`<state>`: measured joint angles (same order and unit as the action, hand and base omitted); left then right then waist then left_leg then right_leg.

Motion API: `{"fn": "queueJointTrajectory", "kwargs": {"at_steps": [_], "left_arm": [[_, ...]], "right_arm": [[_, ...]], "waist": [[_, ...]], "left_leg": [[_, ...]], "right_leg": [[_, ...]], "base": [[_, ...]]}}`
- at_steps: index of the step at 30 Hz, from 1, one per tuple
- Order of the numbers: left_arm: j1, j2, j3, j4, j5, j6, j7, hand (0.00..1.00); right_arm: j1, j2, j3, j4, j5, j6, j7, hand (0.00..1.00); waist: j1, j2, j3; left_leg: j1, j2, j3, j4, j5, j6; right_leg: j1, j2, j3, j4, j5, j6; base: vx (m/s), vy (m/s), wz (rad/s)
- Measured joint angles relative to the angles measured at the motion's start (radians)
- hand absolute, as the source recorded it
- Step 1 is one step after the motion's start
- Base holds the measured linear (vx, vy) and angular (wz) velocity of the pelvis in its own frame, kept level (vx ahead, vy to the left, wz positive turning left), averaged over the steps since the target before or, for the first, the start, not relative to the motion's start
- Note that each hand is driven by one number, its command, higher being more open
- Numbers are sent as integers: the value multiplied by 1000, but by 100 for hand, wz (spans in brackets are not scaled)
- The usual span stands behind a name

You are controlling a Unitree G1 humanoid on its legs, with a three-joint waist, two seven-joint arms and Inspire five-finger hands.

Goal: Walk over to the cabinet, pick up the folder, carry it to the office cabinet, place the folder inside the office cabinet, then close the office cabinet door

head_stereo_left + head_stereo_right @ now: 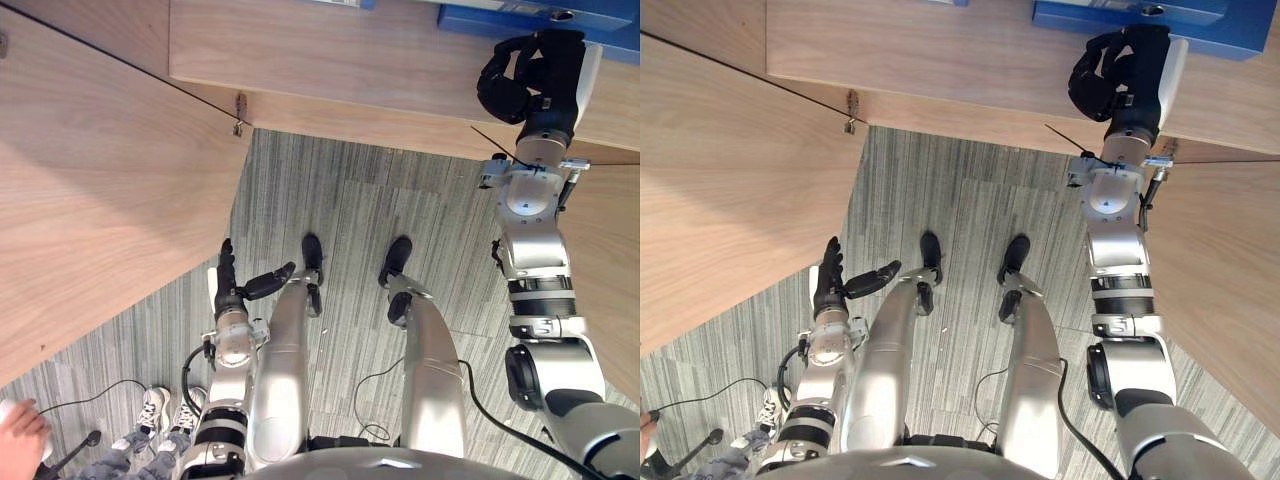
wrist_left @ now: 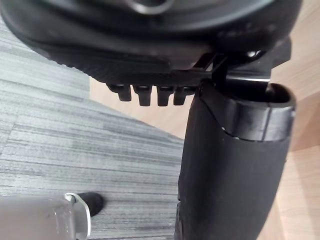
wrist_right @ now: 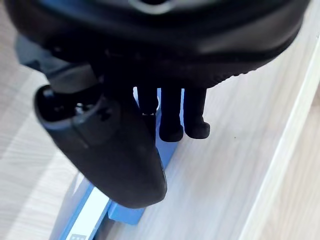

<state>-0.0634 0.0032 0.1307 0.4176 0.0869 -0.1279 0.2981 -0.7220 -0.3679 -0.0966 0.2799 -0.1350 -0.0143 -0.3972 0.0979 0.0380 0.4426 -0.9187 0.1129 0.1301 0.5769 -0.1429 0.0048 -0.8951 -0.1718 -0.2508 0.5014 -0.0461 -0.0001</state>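
Cabinet top point(image 1: 330, 50) = landmark: pale wood slab across the far edge of the head views.

- Far left, well below cabinet top: person's hand point(image 1: 20, 428) at the frame edge, with white sneakers point(image 1: 168, 408) beside it on the carpet.
- Left of cabinet top: large wood panel point(image 1: 100, 200), slanted. Small metal fitting point(image 1: 240, 112) at the corner where the panel meets the cabinet.
- Left hand point(image 1: 228, 285): hangs low, well below cabinet top, over grey striped carpet point(image 1: 350, 200). Fingers straight, thumb spread out to the side, holds nothing.
- Right hand point(image 1: 525, 75): raised to the cabinet top, right end. Fingers point(image 3: 171, 125) curled in front of the folder's edge, thumb point(image 3: 115, 155) closed in toward them.
- Blue folder point(image 1: 1230, 32): lies flat on cabinet top at the far right, partly under right hand. White label strip point(image 3: 90, 212) runs along its spine.
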Motion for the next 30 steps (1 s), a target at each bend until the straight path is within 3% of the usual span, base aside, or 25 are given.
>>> {"fn": "queueJointTrajectory", "kwargs": {"at_steps": [11, 22, 27, 30], "left_arm": [[0, 0, 0, 0, -22, 0, 8, 100], [0, -2, 0, -2, -40, 0, 21, 100], [-1, -11, -2, -16, -40, 8, 21, 100], [0, -11, -2, -38, -40, 15, 19, 100]], "right_arm": [[-162, -4, -10, 122, 58, 28, -10, 0], [-199, 8, -23, 152, 147, 38, -45, 0], [-194, 13, -22, 139, 175, 40, -45, 0], [-97, 24, -18, 5, 174, 31, -45, 0]], "waist": [[0, 0, 0], [-5, 0, 0], [-11, 0, 0], [-9, 0, 0]], "left_leg": [[-41, -5, -6, 0, 5, -1], [-44, -14, -12, -8, 23, 1], [-47, -5, -6, 28, 17, 0], [-44, 10, -5, 73, -9, 5]], "right_leg": [[-39, -5, -6, 4, 0, 0], [-40, -15, -19, 11, 1, -2], [-39, -13, -16, 32, -1, -5], [-32, -8, -10, 66, -13, -8]], "base": [[2, -3, 1], [-9, -11, 5], [-7, -10, -3], [-32, -20, -11]]}}
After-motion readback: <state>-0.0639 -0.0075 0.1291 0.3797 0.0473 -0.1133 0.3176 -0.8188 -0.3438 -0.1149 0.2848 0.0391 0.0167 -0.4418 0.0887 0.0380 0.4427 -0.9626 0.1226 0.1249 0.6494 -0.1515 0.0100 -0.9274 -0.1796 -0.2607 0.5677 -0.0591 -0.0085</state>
